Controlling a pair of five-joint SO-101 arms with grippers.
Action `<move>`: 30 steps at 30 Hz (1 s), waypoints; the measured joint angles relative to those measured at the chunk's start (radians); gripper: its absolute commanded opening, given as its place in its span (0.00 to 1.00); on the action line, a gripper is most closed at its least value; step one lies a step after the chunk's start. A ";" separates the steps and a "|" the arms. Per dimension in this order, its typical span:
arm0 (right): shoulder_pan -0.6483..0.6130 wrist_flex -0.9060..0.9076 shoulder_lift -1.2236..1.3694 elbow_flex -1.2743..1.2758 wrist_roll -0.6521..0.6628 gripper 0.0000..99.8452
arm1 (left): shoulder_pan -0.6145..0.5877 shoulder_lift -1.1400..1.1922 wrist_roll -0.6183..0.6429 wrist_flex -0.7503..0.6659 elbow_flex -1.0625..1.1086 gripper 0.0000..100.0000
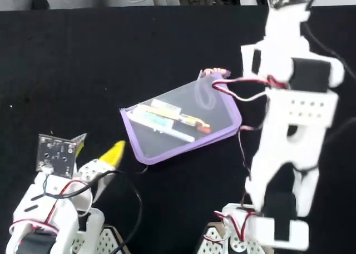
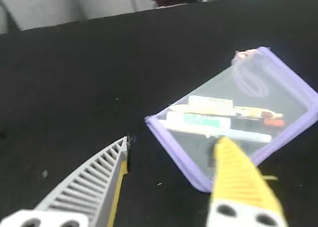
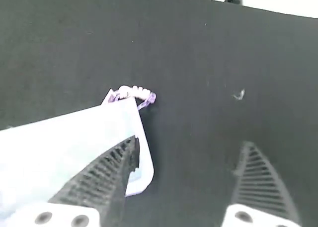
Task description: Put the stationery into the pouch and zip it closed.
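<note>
Black bench (image 1: 67, 70) carrying a clear, purple-edged pouch (image 1: 219, 106) that lies flat near the middle, with the stationery (image 1: 169, 119) inside it.

High view: the left end effector (image 1: 100, 148) sits near the pouch's lower left corner, apart from it, and the white right arm (image 1: 289, 115) stands over the pouch's right edge. Left wrist view: the left end effector (image 2: 173, 140) gapes wide and holds nothing, its yellow finger (image 2: 238, 172) in front of the pouch (image 2: 283, 95), where pens (image 2: 218, 120) lie side by side. Right wrist view: the right end effector (image 3: 190, 143) is spread wide and empty. One dark finger (image 3: 107, 170) is over the pouch (image 3: 54, 142) corner near the pink-and-purple zip pull (image 3: 131, 93), the other over bare bench. Neither touches the pouch.
</note>
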 measured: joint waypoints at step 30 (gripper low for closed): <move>-0.003 -0.087 -0.973 1.065 0.038 0.03 | -0.400 0.000 0.000 0.009 0.229 0.04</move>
